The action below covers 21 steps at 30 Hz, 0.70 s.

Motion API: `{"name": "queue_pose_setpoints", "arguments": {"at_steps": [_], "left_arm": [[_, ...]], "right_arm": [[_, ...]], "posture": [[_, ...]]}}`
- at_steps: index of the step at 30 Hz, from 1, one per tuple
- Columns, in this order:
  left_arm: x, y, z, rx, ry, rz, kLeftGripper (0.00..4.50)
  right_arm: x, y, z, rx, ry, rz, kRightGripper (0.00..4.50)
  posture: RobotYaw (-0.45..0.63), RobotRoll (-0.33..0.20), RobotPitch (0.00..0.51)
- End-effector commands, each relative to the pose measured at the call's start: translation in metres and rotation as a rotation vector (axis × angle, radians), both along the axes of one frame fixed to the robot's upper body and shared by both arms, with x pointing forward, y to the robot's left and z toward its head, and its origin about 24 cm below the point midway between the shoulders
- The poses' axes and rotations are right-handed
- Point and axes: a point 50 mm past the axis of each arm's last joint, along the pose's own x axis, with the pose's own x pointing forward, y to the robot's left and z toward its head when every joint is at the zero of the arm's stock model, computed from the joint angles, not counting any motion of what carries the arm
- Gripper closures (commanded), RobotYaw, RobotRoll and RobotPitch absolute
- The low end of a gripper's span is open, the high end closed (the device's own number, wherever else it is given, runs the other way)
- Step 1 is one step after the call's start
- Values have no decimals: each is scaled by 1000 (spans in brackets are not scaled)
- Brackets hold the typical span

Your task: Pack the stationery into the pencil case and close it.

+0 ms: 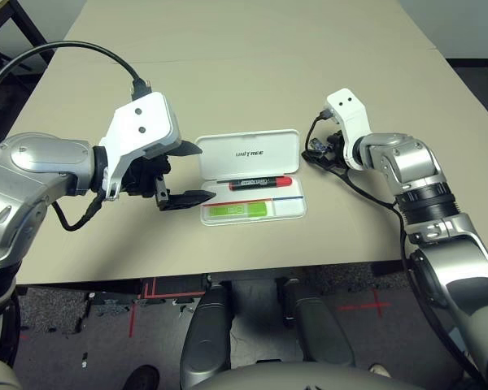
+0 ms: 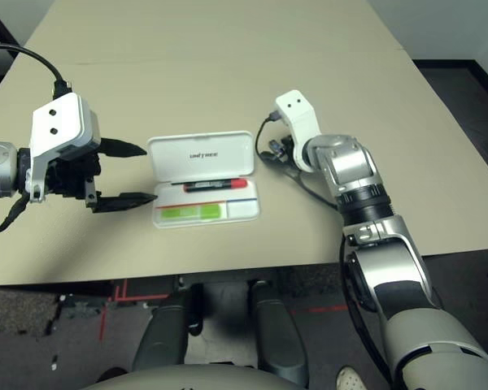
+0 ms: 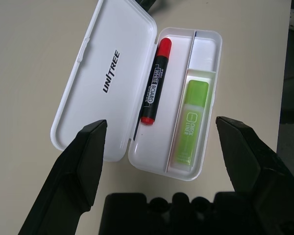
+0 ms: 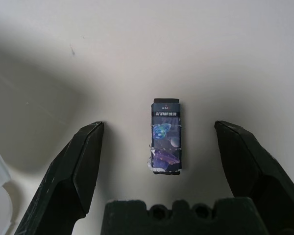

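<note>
Marker (image 3: 154, 82) and highlighter (image 3: 188, 122) are lying in the open pencil case (image 1: 248, 154). The right gripper (image 4: 164, 156) is straddling the small block (image 4: 165, 136) on the table (image 1: 228, 73), jaws wide, empty; closing comes next. The left gripper (image 1: 183, 175) is hovering open, empty.

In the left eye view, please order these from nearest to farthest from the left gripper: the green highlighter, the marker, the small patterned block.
From the left gripper, jaws open:
1. Green highlighter, in the pencil case's near compartment, just beside the gripper.
2. Marker, in the far compartment, by the hinge.
3. Patterned block, on the table past the case, at the right gripper.
</note>
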Motion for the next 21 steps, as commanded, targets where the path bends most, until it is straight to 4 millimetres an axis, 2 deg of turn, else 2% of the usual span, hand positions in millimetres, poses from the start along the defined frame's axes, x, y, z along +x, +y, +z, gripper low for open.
{"name": "queue_pose_setpoints", "arguments": {"at_steps": [1, 3, 6, 14, 15, 18, 21], "left_arm": [[-4, -4, -3, 20, 8, -21, 29], [-4, -4, -3, 20, 9, -21, 29], [-4, -5, -3, 19, 11, -21, 0], [-4, -7, -5, 15, 18, -24, 0], [-4, -7, -5, 15, 19, -25, 0], [-4, -8, -6, 19, 21, -27, 0], [-4, -8, -6, 21, 23, -27, 0]], "right_arm": [[-2, 4, -11, 23, 73, 10, 0], [-2, 4, -12, 24, 79, 8, 0], [-3, 5, -12, 29, 89, 3, 914], [-5, 4, -14, 27, 95, 8, 3993], [-5, 4, -13, 24, 94, 11, 4173], [-6, -2, -8, 3, 66, 60, 4172], [-7, -17, -1, -22, 28, 140, 4172]], "posture": [[131, 0, 213], [133, 0, 214], [134, 0, 216], [131, 0, 221], [131, 0, 221], [131, 0, 223], [131, 0, 223]]}}
